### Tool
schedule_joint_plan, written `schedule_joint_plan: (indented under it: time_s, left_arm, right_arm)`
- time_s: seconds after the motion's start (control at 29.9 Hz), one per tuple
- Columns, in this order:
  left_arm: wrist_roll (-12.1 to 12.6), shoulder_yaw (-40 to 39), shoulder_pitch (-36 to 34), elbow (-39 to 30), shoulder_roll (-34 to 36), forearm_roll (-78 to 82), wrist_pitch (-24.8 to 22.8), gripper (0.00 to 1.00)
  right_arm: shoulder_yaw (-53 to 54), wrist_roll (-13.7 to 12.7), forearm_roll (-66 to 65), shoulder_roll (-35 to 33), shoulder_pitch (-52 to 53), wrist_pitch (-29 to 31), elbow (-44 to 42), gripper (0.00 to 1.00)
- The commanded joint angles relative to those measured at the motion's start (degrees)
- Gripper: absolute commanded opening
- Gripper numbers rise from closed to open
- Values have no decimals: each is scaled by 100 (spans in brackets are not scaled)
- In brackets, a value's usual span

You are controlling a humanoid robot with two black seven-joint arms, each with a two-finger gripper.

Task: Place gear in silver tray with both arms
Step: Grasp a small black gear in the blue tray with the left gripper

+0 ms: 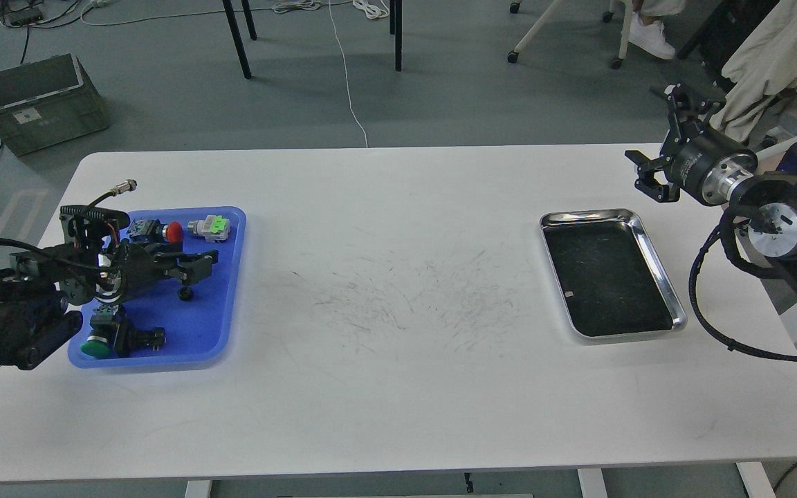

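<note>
The gear (185, 294) is a small black round part lying in the blue plastic tray (213, 325) at the left of the table. My left gripper (196, 268) hangs low over that tray, fingers pointing right and slightly apart, with the gear just below the lower finger and not held. The silver tray (585, 216) lies empty at the right, its dark bottom bare. My right gripper (665, 142) is open and empty, raised over the table's far right corner, beyond the silver tray.
The blue tray also holds a red-button switch (165, 232), a grey connector with a green top (209, 226) and a green push-button (109, 337). A white chair (779, 76) stands behind the right arm. The table (398, 290) is scuffed in the middle.
</note>
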Motion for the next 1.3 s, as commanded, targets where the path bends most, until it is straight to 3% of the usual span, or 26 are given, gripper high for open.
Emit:
schedule_joint_plan:
  time_s: [0.0,0.74,0.94,1.27]
  left_arm:
    - [0,4,3,277,-170,0,8,66]
    - [0,13,100,436,-215,70,8,56]
    - [0,319,91,436,-189,79,8,38]
    - [0,461,108,445,-233,70,8,31]
  right_arm:
    - [1,1,0,-1,-1,-7,-1,99]
    - [-69,1,-123,-37,-9,-7,8,99]
    - [-114,1,-123,-54,-9,-7,52,99]
    - [-122,1,-123,-45,-9,-7,52,99]
